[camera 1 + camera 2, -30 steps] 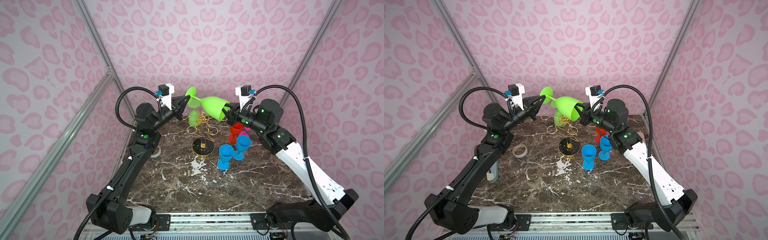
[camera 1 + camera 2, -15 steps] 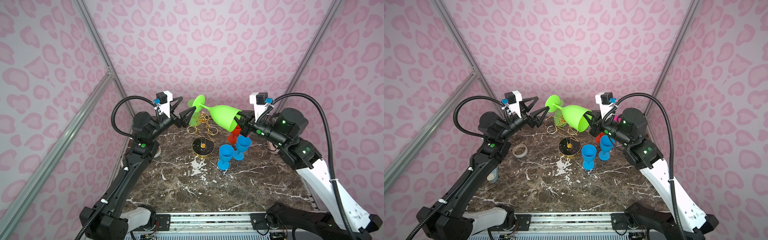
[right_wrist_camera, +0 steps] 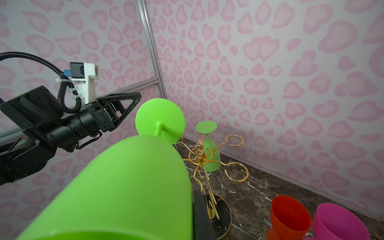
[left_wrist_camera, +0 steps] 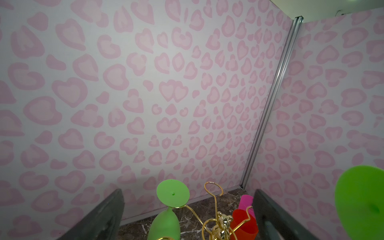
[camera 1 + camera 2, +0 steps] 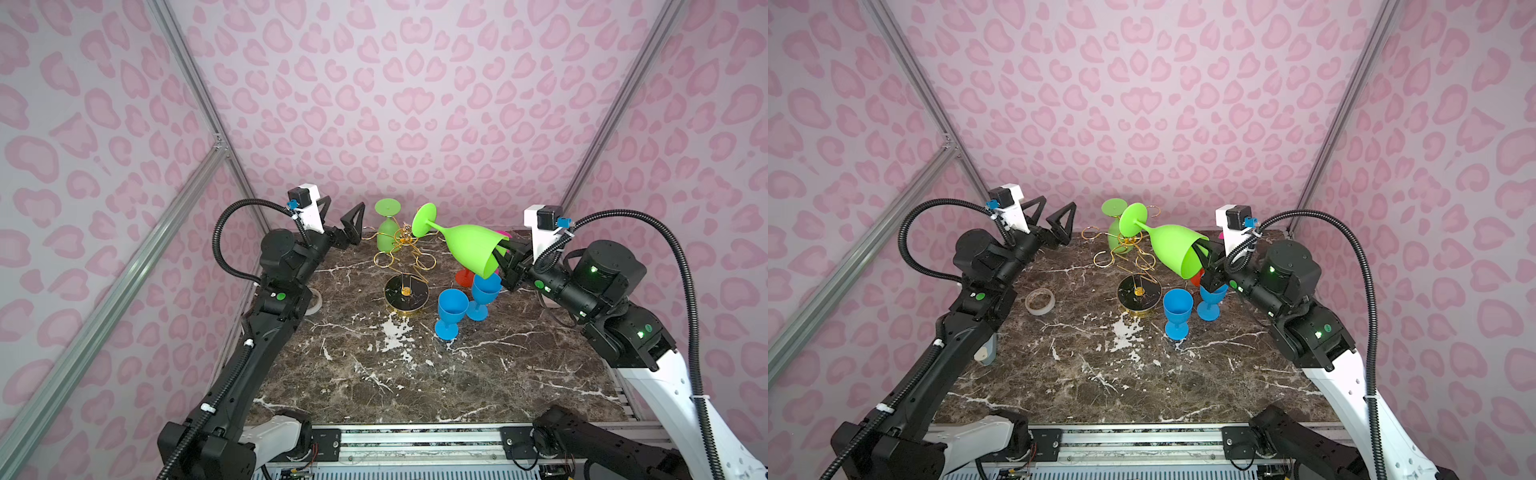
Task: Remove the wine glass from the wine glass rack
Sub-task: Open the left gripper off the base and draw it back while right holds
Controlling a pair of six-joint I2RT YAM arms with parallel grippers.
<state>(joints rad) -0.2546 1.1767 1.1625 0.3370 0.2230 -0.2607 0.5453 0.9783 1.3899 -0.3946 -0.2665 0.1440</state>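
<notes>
A green wine glass (image 5: 473, 249) (image 5: 1173, 249) hangs tilted in the air, its foot (image 5: 424, 220) pointing at the rack. My right gripper (image 5: 500, 259) (image 5: 1204, 266) is shut on the bowl's rim; the right wrist view shows one finger (image 3: 200, 216) outside the bowl (image 3: 128, 187). The gold wire wine glass rack (image 5: 405, 249) stands on its round black base (image 5: 1139, 293). A second green glass (image 5: 386, 232) (image 4: 166, 224) hangs upside down on a far arm. My left gripper (image 5: 338, 214) (image 5: 1050, 216) is open and empty, left of the rack.
Two blue glasses (image 5: 451, 309) (image 5: 484, 293) stand upright right of the rack base. A red glass (image 3: 288, 218) and a pink one (image 3: 336, 224) stand behind them. A tape roll (image 5: 1040, 300) lies on the marble near the left arm.
My left gripper opened, let go of the green glass near its foot and drew back to the left. My right gripper carried the glass right and toward me, away from the rack.
</notes>
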